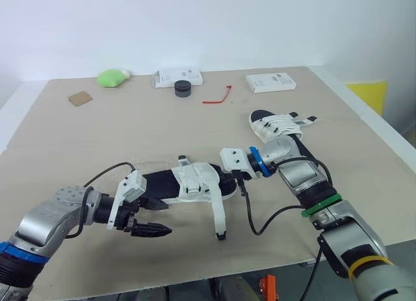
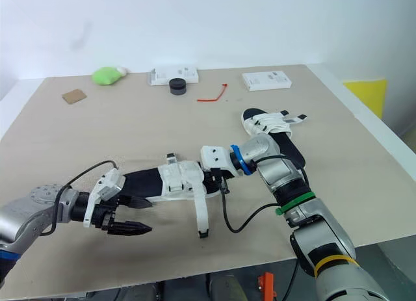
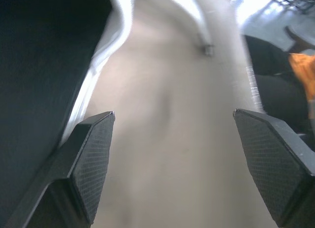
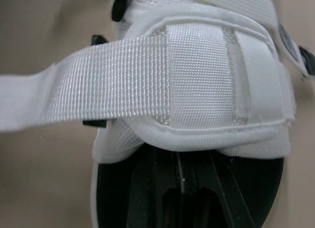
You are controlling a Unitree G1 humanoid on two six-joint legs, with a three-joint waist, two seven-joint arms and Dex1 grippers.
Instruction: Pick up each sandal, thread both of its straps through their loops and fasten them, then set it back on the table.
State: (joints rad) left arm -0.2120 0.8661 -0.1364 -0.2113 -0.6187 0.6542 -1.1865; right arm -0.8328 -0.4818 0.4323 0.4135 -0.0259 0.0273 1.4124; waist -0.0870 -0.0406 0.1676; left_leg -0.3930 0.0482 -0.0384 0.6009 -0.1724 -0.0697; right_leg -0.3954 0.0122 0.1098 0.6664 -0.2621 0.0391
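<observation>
Table (image 1: 78, 138): beige, spread across frame.
Near sandal (image 1: 188, 184): laid at centre, strap (image 1: 219, 216) left loose.
Far sandal (image 1: 279, 125): laid right of centre.
Left gripper (image 1: 169, 218): released, by the heel.
Right gripper (image 1: 235, 179): at toe, grip cannot be told.

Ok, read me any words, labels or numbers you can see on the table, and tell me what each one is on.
None can be read.
Flat white rectangular box behind the black round puck: dark print, too small to read.
Second flat white box at the far right: print, too small to read.
Near black sandal with white straps and far black sandal with white straps: no label to be seen.
</observation>
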